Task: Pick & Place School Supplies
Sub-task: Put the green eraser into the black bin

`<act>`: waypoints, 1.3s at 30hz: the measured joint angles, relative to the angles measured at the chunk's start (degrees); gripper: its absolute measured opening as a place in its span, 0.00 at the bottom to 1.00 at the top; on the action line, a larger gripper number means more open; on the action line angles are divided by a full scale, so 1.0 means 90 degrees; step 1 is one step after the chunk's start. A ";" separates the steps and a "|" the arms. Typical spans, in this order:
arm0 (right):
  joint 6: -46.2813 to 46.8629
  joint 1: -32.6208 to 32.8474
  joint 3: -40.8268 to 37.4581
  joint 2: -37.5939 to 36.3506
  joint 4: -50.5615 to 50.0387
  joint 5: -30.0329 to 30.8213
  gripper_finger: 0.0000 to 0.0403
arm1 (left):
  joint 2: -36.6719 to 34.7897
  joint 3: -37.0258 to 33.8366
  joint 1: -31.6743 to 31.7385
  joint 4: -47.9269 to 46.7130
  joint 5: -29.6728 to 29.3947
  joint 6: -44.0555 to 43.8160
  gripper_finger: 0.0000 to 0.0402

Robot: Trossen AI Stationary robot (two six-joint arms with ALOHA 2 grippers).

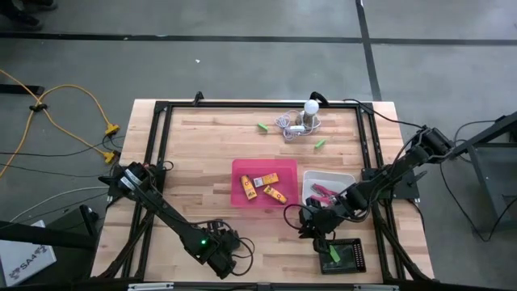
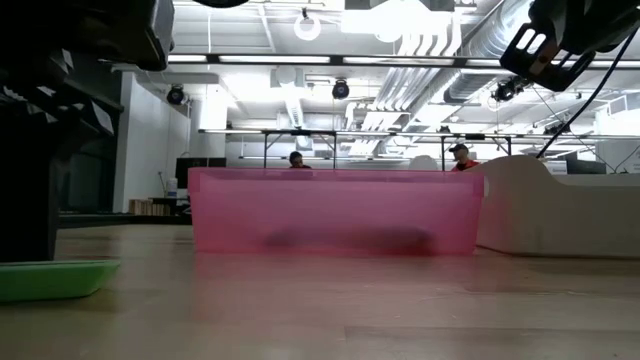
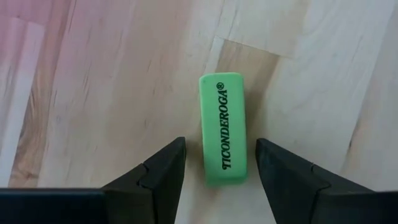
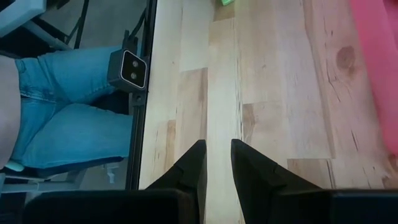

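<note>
A pale wooden worktop (image 1: 202,153) is carrying a pink tray (image 1: 239,170) at its middle, with a white tray (image 1: 309,179) just right of it and a black tray (image 1: 355,259) near the right front edge. The left gripper (image 3: 220,163) is hovering low at the near edge with its jaws about half open, straddling a green eraser (image 3: 222,127) that is lying flat on the wood between the fingers (image 3: 158,171). To do this well, it should be descending straight, keeping the eraser centred, and closing across its narrow width. The left arm is reaching diagonally from the left side. The right gripper (image 1: 311,222) is waiting between the white and black trays, jaws nearly together and gripping nothing.
</note>
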 joint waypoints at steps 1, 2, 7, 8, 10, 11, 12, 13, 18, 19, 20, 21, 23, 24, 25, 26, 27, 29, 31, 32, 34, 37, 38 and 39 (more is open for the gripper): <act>0.0000 -0.0001 0.0000 0.0000 0.0000 0.0000 0.15 | 0.0000 0.0000 0.0000 -0.0016 0.0000 -0.0002 0.47; 0.0000 0.0000 -0.0001 0.0000 0.0000 0.0000 0.15 | 0.0000 0.0000 0.0000 -0.0024 0.0000 -0.0005 0.47; 0.0000 -0.0001 0.0000 0.0000 0.0000 0.0000 0.15 | 0.0000 0.0000 0.0002 -0.0058 0.0000 -0.0016 0.38; 0.0002 -0.0001 0.0000 0.0000 0.0000 0.0000 0.15 | 0.0000 0.0000 0.0002 -0.0067 0.0000 -0.0024 0.36; 0.0001 -0.0002 0.0000 0.0000 0.0000 -0.0002 0.15 | 0.0000 0.0000 0.0002 -0.0070 0.0000 -0.0024 0.31; 0.0001 0.0000 0.0000 0.0000 0.0000 0.0000 0.15 | 0.0000 0.0000 0.0002 -0.0068 0.0000 -0.0024 0.29; 0.0000 0.0000 0.0000 0.0000 0.0000 0.0000 0.15 | 0.0000 0.0000 0.0002 -0.0068 0.0000 -0.0024 0.27; 0.0000 0.0000 0.0000 0.0000 0.0000 0.0000 0.15 | 0.0000 0.0000 0.0002 -0.0068 0.0002 -0.0024 0.25; 0.0000 -0.0001 0.0001 0.0000 0.0000 0.0000 0.15 | -0.0005 0.0000 0.0000 -0.0064 0.0019 -0.0023 0.22; 0.0001 0.0000 0.0002 0.0000 0.0000 0.0000 0.15 | -0.0005 0.0000 0.0000 -0.0056 0.0019 -0.0021 0.21; 0.0000 -0.0001 0.0002 0.0000 0.0000 0.0000 0.15 | -0.0005 0.0000 0.0000 -0.0045 0.0019 -0.0008 0.21; 0.0000 -0.0002 0.0003 0.0000 0.0000 0.0000 0.15 | -0.0012 -0.0001 0.0000 -0.0032 0.0019 0.0043 0.21; 0.0002 -0.0002 0.0005 0.0000 0.0000 0.0000 0.15 | -0.0012 -0.0002 0.0000 0.0001 0.0019 0.0149 0.21; 0.0000 -0.0002 0.0005 0.0000 0.0000 0.0000 0.15 | -0.0012 -0.0002 0.0000 0.0015 0.0017 0.0170 0.21; 0.0000 -0.0002 0.0005 0.0000 0.0002 0.0000 0.15 | -0.0012 0.0002 0.0000 0.0022 -0.0010 0.0170 0.21; 0.0002 -0.0002 0.0005 0.0000 0.0010 0.0001 0.15 | -0.0012 0.0012 0.0000 0.0031 -0.0025 0.0200 0.21; 0.0002 -0.0002 0.0005 0.0000 0.0042 0.0000 0.15 | -0.0012 0.0019 0.0000 0.0052 -0.0024 0.0279 0.21; 0.0022 -0.0002 0.0005 0.0000 0.0201 0.0002 0.15 | -0.0012 0.0059 0.0019 0.0096 -0.0080 0.0430 0.21; 0.0022 -0.0007 0.0005 0.0000 0.0444 0.0003 0.15 | -0.0012 0.0110 0.0029 0.0095 -0.0267 0.0575 0.21; 0.0024 -0.0007 0.0005 0.0000 0.0569 0.0003 0.15 | -0.0012 0.0141 0.0038 0.0084 -0.0396 0.0656 0.21; 0.0024 -0.0007 0.0005 0.0000 0.0814 0.0003 0.15 | -0.0012 0.0232 0.0049 0.0072 -0.0645 0.0860 0.21; 0.0067 -0.0007 0.0005 0.0000 0.1084 0.0005 0.15 | -0.0012 0.0417 0.0058 0.0077 -0.1022 0.1258 0.21; 0.0143 -0.0007 0.0005 0.0000 0.1142 0.0005 0.15 | -0.0012 0.0485 0.0057 0.0059 -0.1156 0.1383 0.21; 0.0206 -0.0009 0.0005 0.0000 0.1161 0.0010 0.15 | -0.0012 0.0555 0.0056 0.0050 -0.1311 0.1520 0.21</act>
